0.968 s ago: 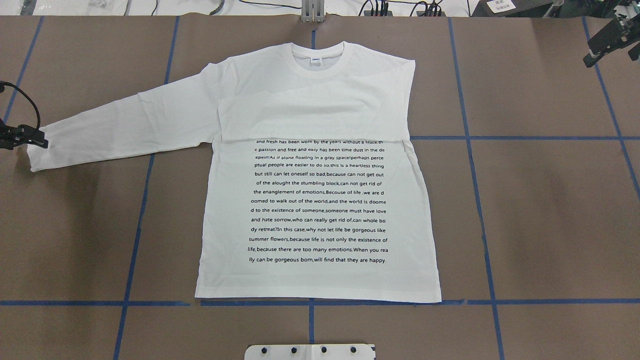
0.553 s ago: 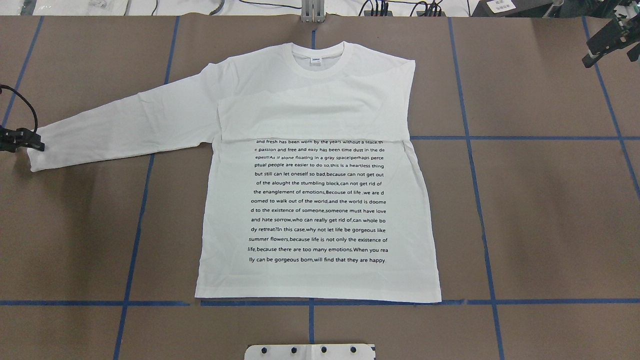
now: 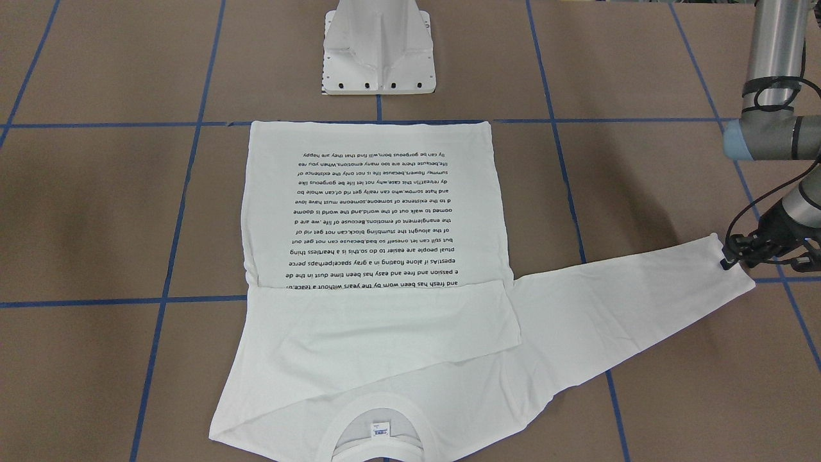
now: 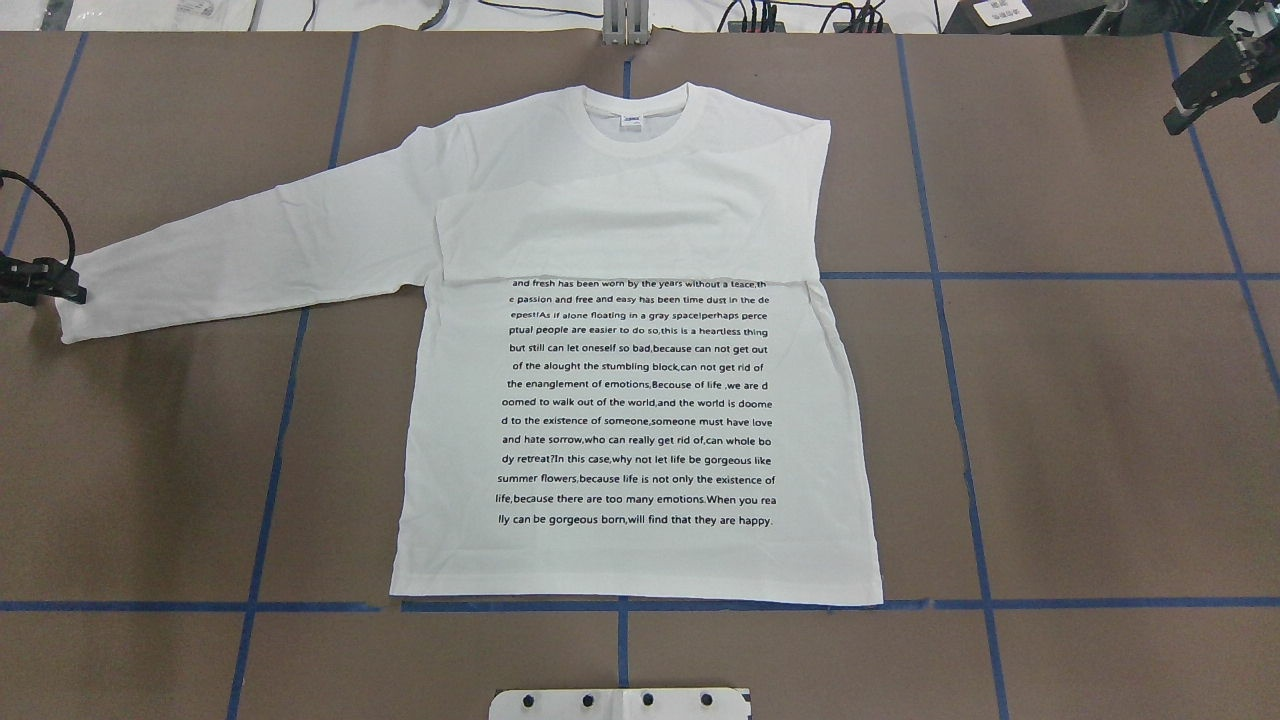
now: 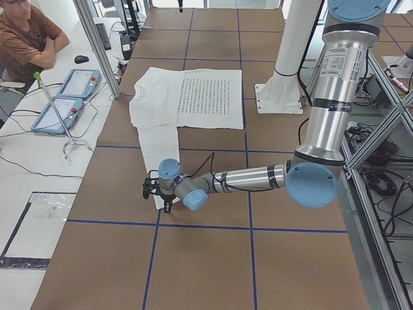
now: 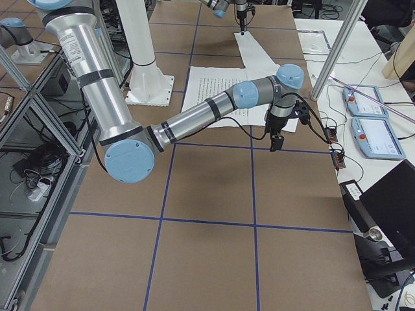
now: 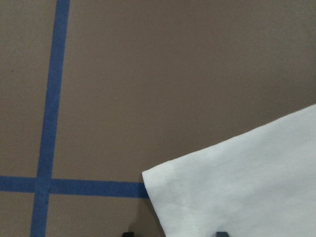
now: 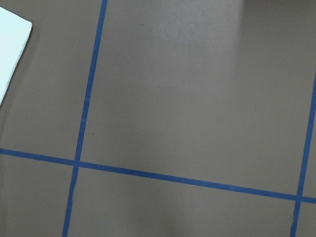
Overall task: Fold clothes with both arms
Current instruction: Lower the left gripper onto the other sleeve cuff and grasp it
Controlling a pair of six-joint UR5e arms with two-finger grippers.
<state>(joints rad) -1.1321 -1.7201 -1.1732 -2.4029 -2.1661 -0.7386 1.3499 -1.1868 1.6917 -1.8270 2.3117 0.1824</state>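
The white long-sleeved T-shirt [image 4: 640, 400] lies flat on the brown table with its text side up and its collar [image 4: 636, 118] at the far edge. One sleeve is folded across the chest. The other sleeve [image 4: 250, 245] stretches out to the robot's left. My left gripper [image 4: 78, 293] is low at that sleeve's cuff [image 7: 237, 187]. It is open, and its fingertips [image 7: 128, 233] straddle the cuff's corner. My right gripper [image 4: 1180, 118] hangs over bare table at the far right, away from the shirt. It is open.
The white pedestal base [image 3: 378, 51] stands at the near middle edge. Blue tape lines [image 4: 960, 275] grid the table. Past the far edge is a bench with two teach pendants [image 5: 64, 97], cables and a seated person [image 5: 26, 39].
The left gripper has barely moved at the cuff. The right gripper has not moved. The shirt has not moved.
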